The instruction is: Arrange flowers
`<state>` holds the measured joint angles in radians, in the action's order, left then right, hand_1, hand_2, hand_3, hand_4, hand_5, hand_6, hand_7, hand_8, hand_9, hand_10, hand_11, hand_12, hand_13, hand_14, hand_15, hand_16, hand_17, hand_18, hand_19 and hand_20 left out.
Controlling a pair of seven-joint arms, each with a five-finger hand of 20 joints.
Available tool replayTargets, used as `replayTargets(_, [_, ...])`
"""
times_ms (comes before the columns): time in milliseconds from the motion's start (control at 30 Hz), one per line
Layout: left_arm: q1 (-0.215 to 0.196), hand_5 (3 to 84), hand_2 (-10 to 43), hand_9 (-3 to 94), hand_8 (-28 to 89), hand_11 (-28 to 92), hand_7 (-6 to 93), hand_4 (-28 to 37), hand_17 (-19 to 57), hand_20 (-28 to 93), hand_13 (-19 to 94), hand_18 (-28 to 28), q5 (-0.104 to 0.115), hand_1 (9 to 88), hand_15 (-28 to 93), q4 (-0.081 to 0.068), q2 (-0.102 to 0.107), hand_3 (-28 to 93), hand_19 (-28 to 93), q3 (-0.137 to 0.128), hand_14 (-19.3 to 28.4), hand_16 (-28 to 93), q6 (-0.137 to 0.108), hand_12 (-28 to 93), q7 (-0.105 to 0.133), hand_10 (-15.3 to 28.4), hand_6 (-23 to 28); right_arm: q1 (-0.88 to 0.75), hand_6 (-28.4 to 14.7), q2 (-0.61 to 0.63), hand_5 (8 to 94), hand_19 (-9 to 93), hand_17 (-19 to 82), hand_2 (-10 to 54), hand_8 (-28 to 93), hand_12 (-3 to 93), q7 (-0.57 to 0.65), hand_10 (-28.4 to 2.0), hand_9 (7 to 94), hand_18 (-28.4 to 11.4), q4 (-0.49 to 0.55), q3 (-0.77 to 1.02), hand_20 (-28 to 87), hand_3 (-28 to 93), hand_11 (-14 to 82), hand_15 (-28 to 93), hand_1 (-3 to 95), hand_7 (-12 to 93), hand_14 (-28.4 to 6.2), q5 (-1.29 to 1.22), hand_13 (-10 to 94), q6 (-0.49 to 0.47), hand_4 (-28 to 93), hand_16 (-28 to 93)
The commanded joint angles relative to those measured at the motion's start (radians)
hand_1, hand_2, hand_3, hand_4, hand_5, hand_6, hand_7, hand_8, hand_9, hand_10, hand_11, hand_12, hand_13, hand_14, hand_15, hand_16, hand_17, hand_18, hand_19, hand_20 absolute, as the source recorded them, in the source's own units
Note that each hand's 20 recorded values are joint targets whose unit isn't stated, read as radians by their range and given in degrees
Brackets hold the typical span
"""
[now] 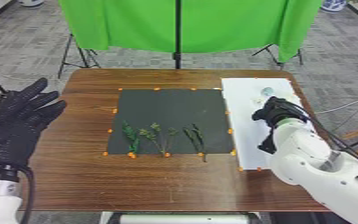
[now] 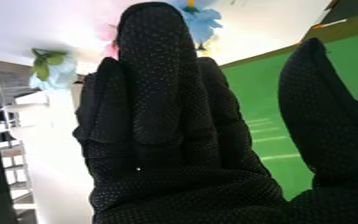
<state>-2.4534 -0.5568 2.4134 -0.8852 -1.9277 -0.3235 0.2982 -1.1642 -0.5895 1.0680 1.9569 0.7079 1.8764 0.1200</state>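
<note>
- Head view: I have the right hand (image 1: 280, 111) low over the white sheet (image 1: 254, 159) at the right of the counter (image 1: 158, 187). A pale bloom (image 1: 267, 91) lies on the sheet just past it.
- Right wrist view: the right hand's (image 2: 171, 150) fingers are extended close together, thumb set well apart, nothing pinched. Blue flower (image 2: 202, 22), pink flower (image 2: 107, 40) and leafy flower (image 2: 60, 72) show behind it; contact with them I can't tell.
- Head view: left hand (image 1: 14, 127) is raised at the counter's left side, fingers straight, holding nothing.
- Dark mat (image 1: 167, 105), mid-counter: left sprig (image 1: 130, 137), middle sprigs (image 1: 153, 134) and right stems (image 1: 196, 137) lie along its near part, right stems crossing the near edge.
- Green cloth (image 1: 193, 25) hangs beyond the counter.
</note>
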Motion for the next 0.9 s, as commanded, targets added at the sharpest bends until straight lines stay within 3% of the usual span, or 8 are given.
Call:
replayTargets(33, [-0.003, 38.1, 8.1, 32.9, -8, 24, 10.6, -28.3, -7.4, 7, 25, 23.0, -0.004, 20.2, 51, -0.009, 0.006, 77, 59, 0.001, 26.9, -10, 0.003, 10, -0.004, 19.6, 10.3, -0.001, -6.4, 0.007, 51.6, 93, 46, -1.4, -10, 14.9, 0.009, -19.1, 71.3, -19.8, -0.008, 0.004, 12, 76, 22.8, 59, 30.0, 12, -13.4, 0.011, 73, -0.027, -23, 12])
replayTargets(133, [0.012, 38.2, 8.1, 32.9, -8, 24, 10.6, -28.3, -7.4, 7, 25, 23.0, -0.007, 20.2, 51, -0.014, 0.004, 77, 58, 0.008, 27.0, -10, 0.010, 10, -0.013, 19.6, 10.3, 0.027, -6.0, -0.010, 51.8, 93, 46, -1.9, -10, 15.0, 0.015, -19.1, 71.2, -19.9, -0.047, -0.033, 11, 76, 22.7, 59, 30.5, 12, -13.4, -0.017, 73, -0.069, -23, 12])
replayTargets(400, [0.025, 38.1, 8.1, 32.8, -8, 24, 10.6, -28.3, -7.4, 7, 25, 22.9, -0.007, 20.2, 51, -0.016, 0.010, 77, 58, 0.020, 26.9, -10, 0.014, 10, -0.007, 19.5, 10.4, 0.141, -4.6, -0.064, 49.8, 93, 46, -3.1, -10, 14.8, 0.045, -19.0, 71.0, -19.9, -0.138, -0.145, 11, 76, 22.3, 59, 31.7, 12, -13.4, -0.019, 74, -0.113, -23, 12])
replayTargets(600, [0.019, 38.1, 8.0, 32.9, -8, 24, 10.7, -28.3, -7.4, 7, 25, 22.9, -0.005, 20.2, 51, -0.013, 0.003, 77, 58, 0.012, 26.9, -10, 0.010, 10, -0.011, 19.6, 10.3, 0.158, -3.3, -0.068, 53.2, 93, 47, -4.5, -11, 14.8, 0.040, -18.3, 72.3, -19.8, -0.159, -0.197, 10, 75, 22.1, 58, 34.5, 13, -12.9, 0.000, 74, -0.074, -24, 12])
replayTargets(733, [0.017, 38.1, 8.1, 32.9, -8, 24, 10.6, -28.3, -7.4, 7, 25, 22.9, -0.005, 20.1, 51, -0.012, 0.000, 77, 58, 0.011, 26.9, -10, 0.010, 10, -0.012, 19.6, 10.3, 0.177, -1.1, -0.063, 63.4, 93, 48, -7.6, -12, 15.3, 0.040, -14.2, 78.2, -18.5, -0.169, -0.259, 10, 76, 23.1, 56, 41.2, 16, -9.9, 0.043, 78, -0.023, -26, 13])
replayTargets(900, [0.013, 38.1, 8.1, 32.9, -8, 24, 10.8, -28.3, -7.4, 7, 25, 22.9, -0.005, 20.2, 51, -0.009, 0.001, 77, 58, 0.013, 27.0, -10, 0.013, 10, -0.004, 19.6, 10.3, 0.196, 0.1, -0.061, 77.0, 93, 51, -9.5, 1, 25.6, 0.034, -9.0, 88.5, -16.2, -0.178, -0.315, 14, 70, 17.6, 52, 53.0, 20, -6.5, 0.104, 83, 0.027, -28, 17])
